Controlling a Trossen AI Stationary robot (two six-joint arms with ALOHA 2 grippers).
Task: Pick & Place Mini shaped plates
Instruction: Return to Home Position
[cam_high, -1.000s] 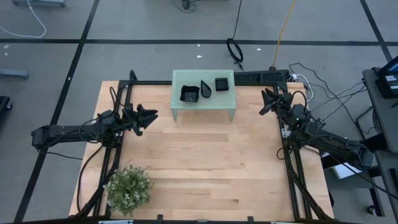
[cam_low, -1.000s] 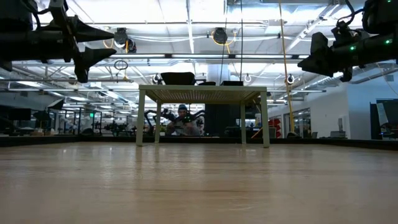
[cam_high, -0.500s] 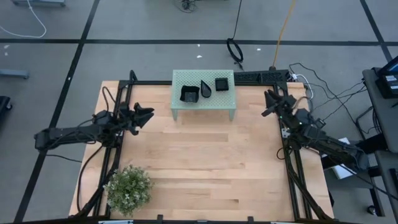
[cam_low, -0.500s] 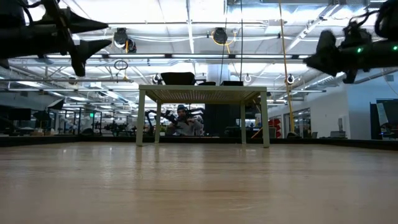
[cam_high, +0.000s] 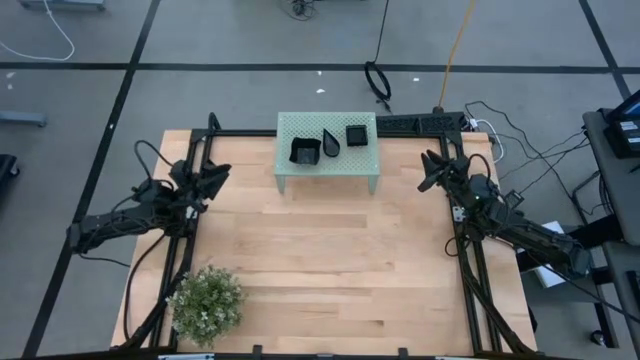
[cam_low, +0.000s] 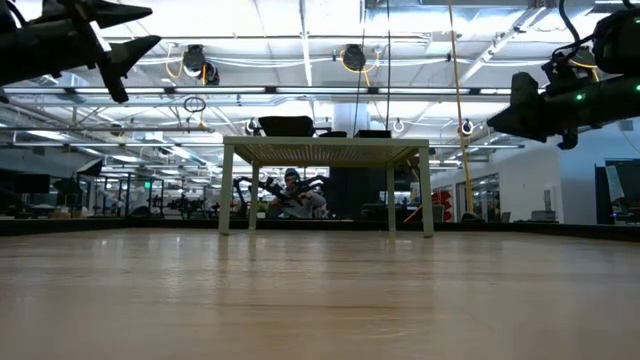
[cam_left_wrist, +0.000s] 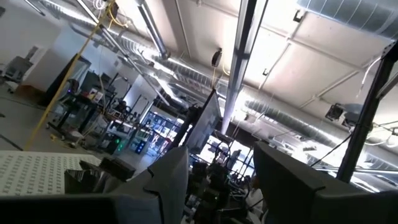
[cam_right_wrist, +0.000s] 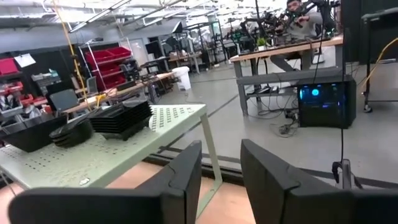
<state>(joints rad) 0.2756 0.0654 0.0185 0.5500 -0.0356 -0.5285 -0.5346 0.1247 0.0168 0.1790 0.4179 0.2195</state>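
Observation:
Three black mini shaped plates sit on top of the mint-green stand (cam_high: 300, 128) at the table's far middle. They are a wavy-edged square (cam_high: 305, 150), a teardrop (cam_high: 331, 142) and a small square stack (cam_high: 357, 135). The right wrist view shows the same wavy-edged square (cam_right_wrist: 30, 132), teardrop (cam_right_wrist: 71, 132) and square stack (cam_right_wrist: 121, 118). My left gripper (cam_high: 222, 172) hangs open in the air left of the stand, tipped upward. My right gripper (cam_high: 427, 172) hangs open right of the stand, pointing level at it (cam_right_wrist: 221, 168). Both grippers are empty.
A green bushy plant (cam_high: 207, 300) stands at the near left corner. Black frame rails (cam_high: 470, 270) run along the table's left, right and far edges. The bare wood (cam_high: 330, 260) in front of the stand is free. A person (cam_low: 292, 192) sits beyond the table's far edge.
My left gripper has drawn back toward the table's left edge, away from the stand, and has risen and tipped its fingers upward. My right gripper has sunk a little beside the stand. The plates have stayed put on the stand.

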